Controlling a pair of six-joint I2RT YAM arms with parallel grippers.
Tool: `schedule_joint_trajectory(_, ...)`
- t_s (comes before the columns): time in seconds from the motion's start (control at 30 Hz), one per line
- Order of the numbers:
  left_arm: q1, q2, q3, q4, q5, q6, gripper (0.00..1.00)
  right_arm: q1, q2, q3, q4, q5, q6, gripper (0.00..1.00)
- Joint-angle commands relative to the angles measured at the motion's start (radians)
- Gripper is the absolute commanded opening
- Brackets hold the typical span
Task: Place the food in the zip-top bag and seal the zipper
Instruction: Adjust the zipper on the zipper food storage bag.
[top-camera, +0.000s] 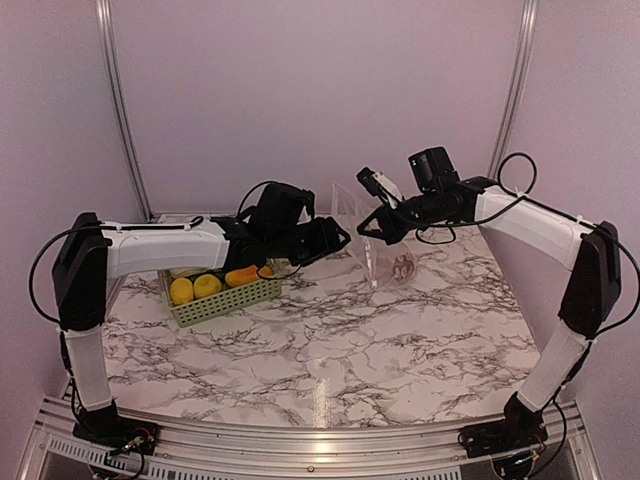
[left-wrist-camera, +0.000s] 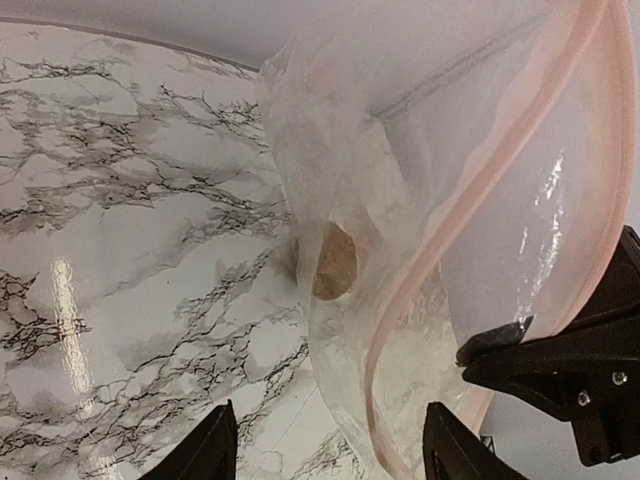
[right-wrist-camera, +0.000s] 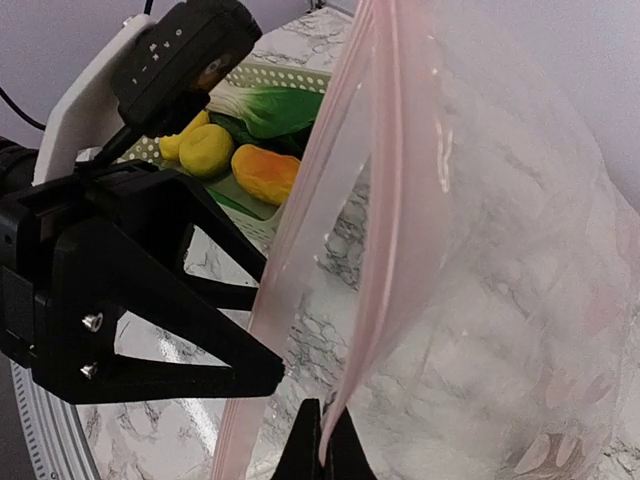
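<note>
Right gripper (right-wrist-camera: 320, 450) pinches the zipper (right-wrist-camera: 383, 200), holding the zip-top bag (top-camera: 380, 262) upright over the table (top-camera: 330, 350). 1 brown kiwi-like piece (left-wrist-camera: 333, 262) lies inside. Left gripper (left-wrist-camera: 328, 452) is spread and empty at the bag's mouth. 2 lemons (top-camera: 182, 291) lie in the basket (top-camera: 225, 303).

Glossy white marble-look tabletop (top-camera: 330, 340) with dark grey veins, catching a bright streak of glare (top-camera: 320, 395) towards the front. Boxed in by plain pale walls (top-camera: 320, 90) with a lilac tint, at the back and on both sides, joined by slim metal corner posts (top-camera: 118, 100) running up out of view. Ribbed aluminium rail (top-camera: 300, 445) along the near table edge, soft even light over the whole enclosure.
</note>
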Motion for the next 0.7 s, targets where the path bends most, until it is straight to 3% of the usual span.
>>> schedule_joint_trajectory(0.0, -0.003, 0.089, 0.147, -0.098, 0.022, -0.013, 0.56, -0.001, -0.011, 0.037, 0.004, 0.015, -0.005, 0.0)
schedule_joint_trajectory(0.1, -0.003, 0.14, 0.238, -0.179, -0.049, 0.017, 0.23, 0.0, -0.003, 0.125, -0.094, 0.175, -0.052, 0.0)
schedule_joint_trajectory(0.13, -0.003, 0.135, 0.235, -0.19, -0.086, 0.016, 0.11, -0.002, 0.011, 0.18, -0.15, 0.28, -0.073, 0.0)
schedule_joint_trajectory(0.17, -0.004, 0.119, 0.216, -0.186, -0.126, 0.012, 0.0, -0.001, 0.028, 0.239, -0.199, 0.478, -0.095, 0.0)
schedule_joint_trajectory(0.2, -0.003, 0.095, 0.188, -0.174, -0.168, 0.005, 0.0, -0.001, 0.048, 0.288, -0.242, 0.655, -0.106, 0.0)
schedule_joint_trajectory(0.27, -0.005, 0.053, 0.139, -0.135, -0.227, -0.01, 0.0, -0.006, 0.07, 0.355, -0.282, 0.815, -0.13, 0.0)
schedule_joint_trajectory(0.43, -0.006, 0.072, 0.158, -0.099, -0.165, -0.01, 0.0, 0.002, 0.039, 0.351, -0.277, 0.764, -0.118, 0.0)
schedule_joint_trajectory(0.47, -0.006, 0.069, 0.151, -0.068, -0.141, 0.0, 0.05, 0.002, 0.037, 0.35, -0.278, 0.743, -0.115, 0.0)
schedule_joint_trajectory(0.53, -0.006, 0.044, 0.118, -0.002, -0.098, 0.035, 0.37, -0.007, 0.033, 0.342, -0.279, 0.682, -0.109, 0.0)
schedule_joint_trajectory(0.67, -0.006, -0.08, 0.026, 0.017, -0.078, 0.158, 0.65, -0.029, 0.036, 0.356, -0.279, 0.607, -0.092, 0.0)
